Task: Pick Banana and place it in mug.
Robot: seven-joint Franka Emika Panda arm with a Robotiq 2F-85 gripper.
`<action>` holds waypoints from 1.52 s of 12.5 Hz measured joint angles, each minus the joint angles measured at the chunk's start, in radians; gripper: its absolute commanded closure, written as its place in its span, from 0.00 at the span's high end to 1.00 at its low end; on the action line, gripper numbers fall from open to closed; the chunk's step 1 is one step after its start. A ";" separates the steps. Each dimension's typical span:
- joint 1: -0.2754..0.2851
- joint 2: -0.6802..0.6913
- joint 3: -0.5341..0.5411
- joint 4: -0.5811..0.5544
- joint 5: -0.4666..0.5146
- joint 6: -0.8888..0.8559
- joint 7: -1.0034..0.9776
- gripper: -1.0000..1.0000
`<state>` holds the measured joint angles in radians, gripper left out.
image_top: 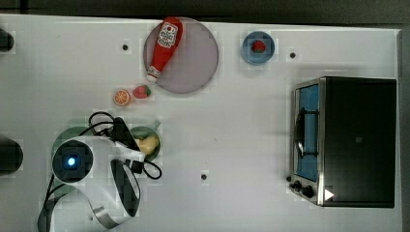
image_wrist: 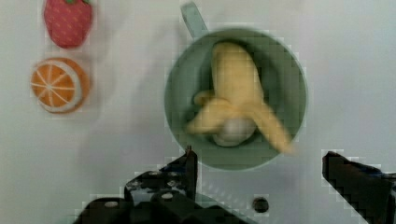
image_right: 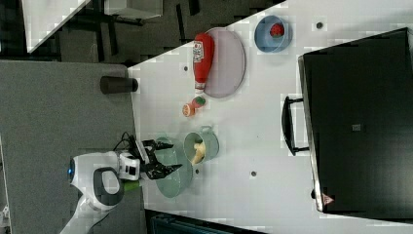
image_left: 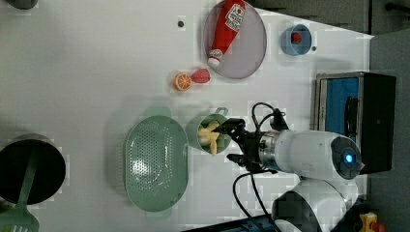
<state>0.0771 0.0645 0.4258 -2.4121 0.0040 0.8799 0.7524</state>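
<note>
Pale yellow and partly peeled, the small curved toy banana lies inside the small round teal-green mug. In the wrist view we see its long axis running from the side of the mug's little handle across the bowl, with the peel flaps splayed at the far end and one flap tip poking over the rim. In the left view it stands tilted, leaning on the mug's wall.

We see the robot's black two-fingered gripper spread wide and released, holding nothing, with one finger on each side of the mug's rim in the wrist view and no contact with the banana.

The white tabletop has open room between the mug and the black toaster oven at the top view's right. Just beside the mug in the left view sits the larger pale green perforated oval basket. Near the mug's handle side lie a round orange slice and a red strawberry, side by side.

Further off, a red ketchup bottle lies on a round grey plate, and a small blue round dish holds another strawberry.
</note>
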 measured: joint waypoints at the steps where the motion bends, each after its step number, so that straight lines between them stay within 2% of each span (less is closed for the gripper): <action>1: -0.004 -0.022 0.001 -0.002 -0.001 0.000 0.000 1.00; 5: 0.012 -0.070 -0.037 0.047 -0.034 -0.024 -0.001 1.00; 6: 0.003 -0.096 -0.054 0.068 -0.026 -0.105 -0.020 1.00; 8: -0.009 -0.172 -0.124 0.117 -0.023 -0.331 -0.100 1.00; 10: -0.026 -0.228 -0.206 0.227 -0.003 -0.476 -0.176 1.00; 12: -0.015 -0.259 -0.317 0.357 0.008 -0.595 -0.285 1.00; 14: -0.031 -0.321 -0.422 0.414 0.011 -0.650 -0.406 1.00; 16: -0.080 -0.378 -0.497 0.427 -0.009 -0.698 -0.504 1.00; 19: -0.072 -0.387 -0.557 0.444 -0.012 -0.726 -0.586 1.00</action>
<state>0.0052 -0.3225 -0.1317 -1.9678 -0.0075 0.1536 0.1660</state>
